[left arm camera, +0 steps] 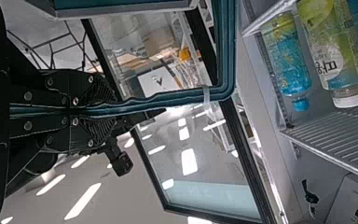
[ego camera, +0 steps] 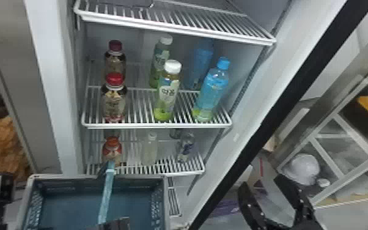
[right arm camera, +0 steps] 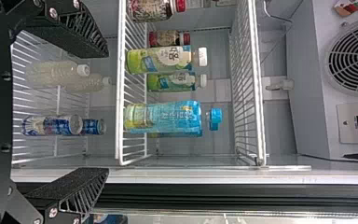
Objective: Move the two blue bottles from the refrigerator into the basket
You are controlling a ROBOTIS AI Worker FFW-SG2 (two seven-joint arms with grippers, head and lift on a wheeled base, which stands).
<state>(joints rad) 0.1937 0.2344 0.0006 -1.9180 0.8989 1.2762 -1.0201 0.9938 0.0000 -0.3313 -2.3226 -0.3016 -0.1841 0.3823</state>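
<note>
Blue bottles (ego camera: 213, 91) on shelf (ego camera: 137, 125) beyond basket (ego camera: 67, 176), apparently one behind the other, left hand (ego camera: 116, 224) clamped round basket's handle (ego camera: 106, 195), right hand (ego camera: 261, 181) wide, right of basket

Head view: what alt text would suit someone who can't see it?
Two blue bottles stand one behind the other on a refrigerator shelf, right of white-capped bottles. Below, the left gripper holds a basket's handle; the open right gripper is at lower right.

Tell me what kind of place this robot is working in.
Probably a shop or a mock-up of one: a refrigerator with wire shelves, drinks lined up in rows, and a shopping-style basket.
</note>
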